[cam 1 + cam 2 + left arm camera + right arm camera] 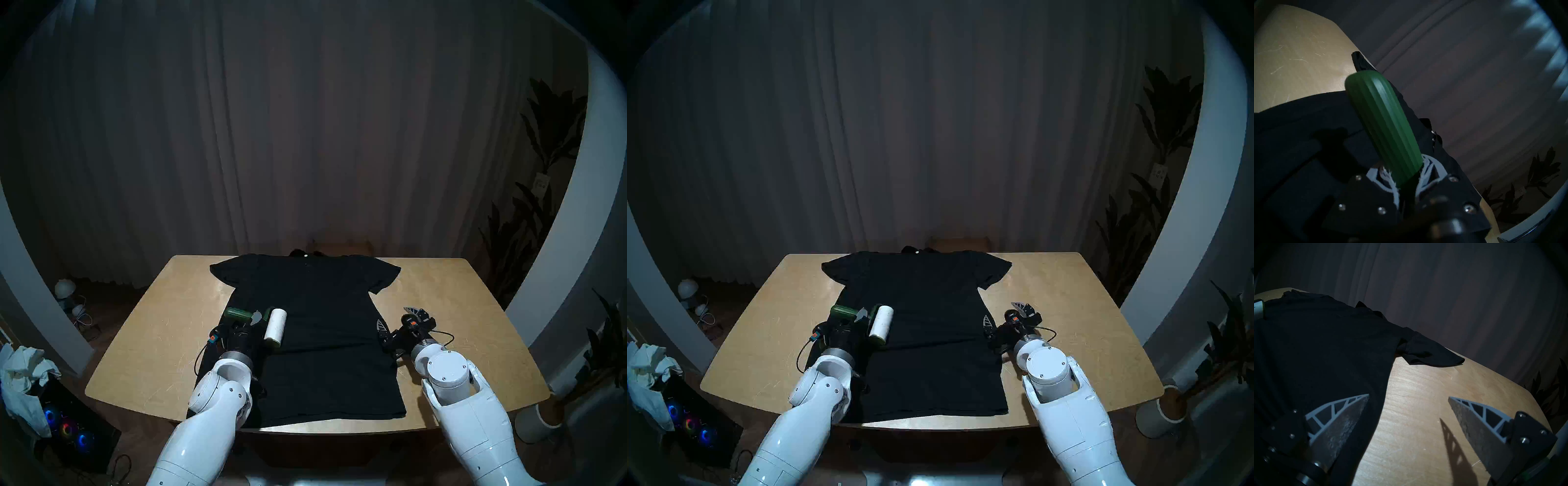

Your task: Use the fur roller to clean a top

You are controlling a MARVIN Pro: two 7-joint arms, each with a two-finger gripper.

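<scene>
The top is a black T-shirt spread flat on the wooden table, neck at the far edge. My left gripper is shut on the fur roller's ribbed green handle. The fur roller has its white roll over the shirt's left side; I cannot tell whether it touches the cloth. My right gripper stands open and empty at the shirt's right edge, one finger over the cloth, the other over bare wood.
Bare table lies on either side of the shirt. On the floor at the left are a white cloth pile, a computer case with coloured fans and a round lamp. Potted plants stand at the right, a curtain behind.
</scene>
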